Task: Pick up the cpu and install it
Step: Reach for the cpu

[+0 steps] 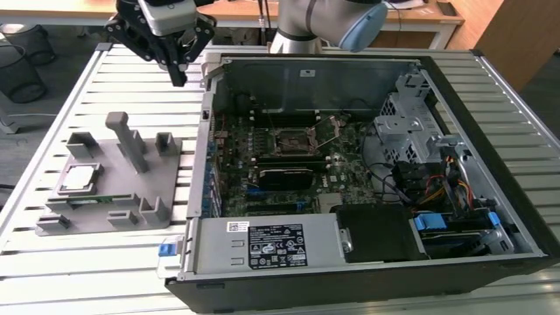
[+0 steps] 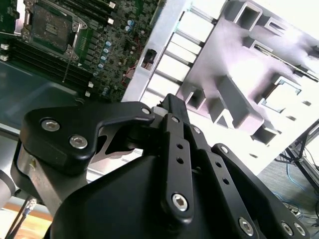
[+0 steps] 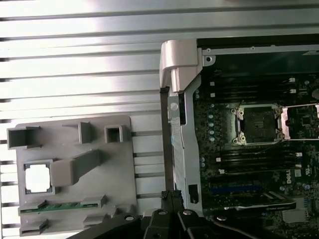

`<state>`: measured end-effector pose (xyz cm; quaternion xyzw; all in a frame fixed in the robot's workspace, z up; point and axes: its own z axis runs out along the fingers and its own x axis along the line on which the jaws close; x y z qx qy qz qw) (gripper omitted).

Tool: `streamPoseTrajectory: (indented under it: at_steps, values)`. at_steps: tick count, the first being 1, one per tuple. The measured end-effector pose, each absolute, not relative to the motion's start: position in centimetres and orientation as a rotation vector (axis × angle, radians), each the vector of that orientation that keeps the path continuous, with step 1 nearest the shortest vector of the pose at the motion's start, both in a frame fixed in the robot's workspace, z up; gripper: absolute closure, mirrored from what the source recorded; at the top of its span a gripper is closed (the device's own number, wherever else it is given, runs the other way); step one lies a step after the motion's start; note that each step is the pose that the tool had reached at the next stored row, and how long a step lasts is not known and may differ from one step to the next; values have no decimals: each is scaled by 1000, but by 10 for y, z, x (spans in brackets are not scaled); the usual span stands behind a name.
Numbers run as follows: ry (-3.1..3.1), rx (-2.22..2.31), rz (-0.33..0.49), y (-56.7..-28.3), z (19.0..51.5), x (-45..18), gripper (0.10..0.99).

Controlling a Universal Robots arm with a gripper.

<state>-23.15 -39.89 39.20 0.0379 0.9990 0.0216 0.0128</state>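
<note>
The gripper (image 1: 178, 79) hangs over the slatted table (image 1: 122, 88), fingers drawn together on nothing. The cpu (image 1: 80, 177) lies well below it, apart, seated in the grey holder (image 1: 144, 190) beside the open computer case (image 1: 306, 82).

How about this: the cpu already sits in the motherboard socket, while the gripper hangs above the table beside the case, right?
No. The cpu sits in the grey holder on the table, not the socket, as the exterior view shows. The gripper does hang above the table beside the case.
</note>
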Motion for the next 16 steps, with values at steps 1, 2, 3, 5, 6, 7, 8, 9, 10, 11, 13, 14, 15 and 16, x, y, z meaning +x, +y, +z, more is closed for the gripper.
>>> streamPoseTrajectory:
  at_steps: [1,2,3,5,6,7,8,9,10,11,13,14,15,16]
  values:
    - [3113,118,68,-399,392,-234,980]
    - [3113,118,68,-399,392,-236,980]
    - [3113,118,68,-399,392,-238,980]
    - [3113,118,68,-399,392,-242,980]
    - [3113,118,68,-399,392,-244,980]
    - [3113,118,68,-399,392,-246,980]
    - [3113,118,68,-399,392,-248,980]
    - [3113,118,68,-399,392,-250,980]
    - [3113,118,68,-399,392,-252,980]
    - [3113,118,68,-399,392,-254,980]
    - [3113,118,68,-399,392,-258,980]
    - [3113,118,68,-399,392,-260,980]
    - [3113,118,68,-399,391,-262,980]
    - [3113,118,68,-399,391,-263,980]
